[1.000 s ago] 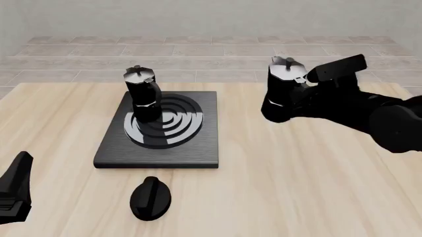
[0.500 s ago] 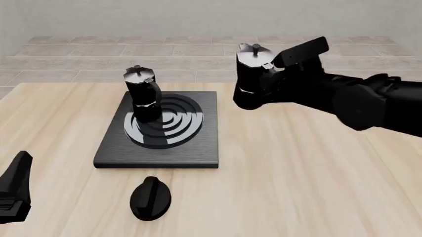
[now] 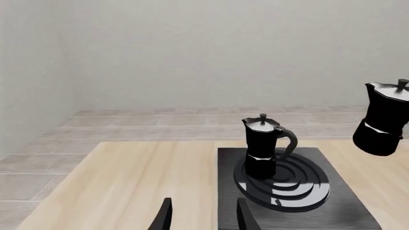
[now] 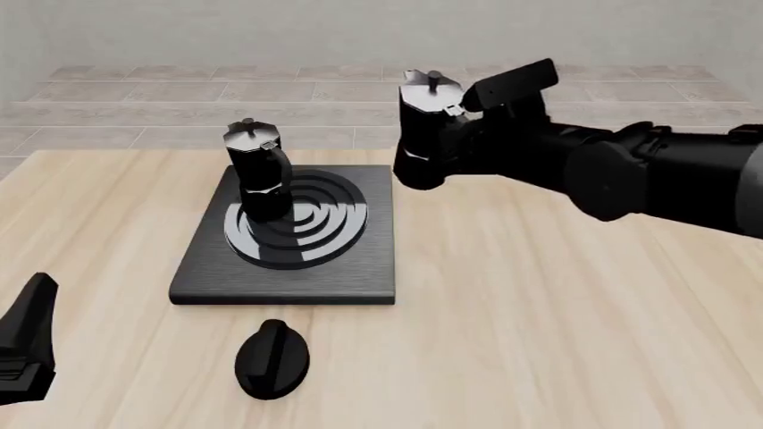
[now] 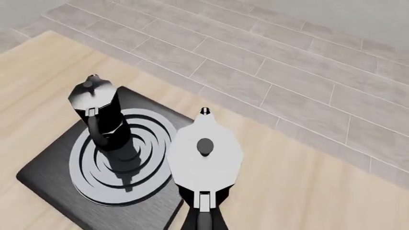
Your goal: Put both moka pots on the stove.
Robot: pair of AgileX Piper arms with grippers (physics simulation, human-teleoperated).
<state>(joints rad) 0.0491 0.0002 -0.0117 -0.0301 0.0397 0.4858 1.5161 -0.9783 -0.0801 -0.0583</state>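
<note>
Two moka pots are seen, and no brand, label or writing can be read on anything. Nearest, the left gripper (image 4: 24, 344) is cut off at the front view's lower left corner; in the left wrist view only the tips of its fingers (image 3: 164, 215) are shown, set apart with nothing between them. A black knob (image 4: 272, 357) is laid on the table (image 4: 537, 340) just before the stove (image 4: 286, 234), its tapered end pointed toward the stove. On the burner rings, left of their centre, the first moka pot (image 4: 259, 175) is stood upright, its handle turned to the right. Farther back, the second moka pot (image 4: 424, 130) is held off the table beside the stove's far right corner, roughly upright and slightly tilted, handle toward the right arm. The right gripper (image 4: 477, 125) is closed about that handle, though its fingertips are hard to make out, black against black. In the right wrist view the held pot's lid hides its body.
</note>
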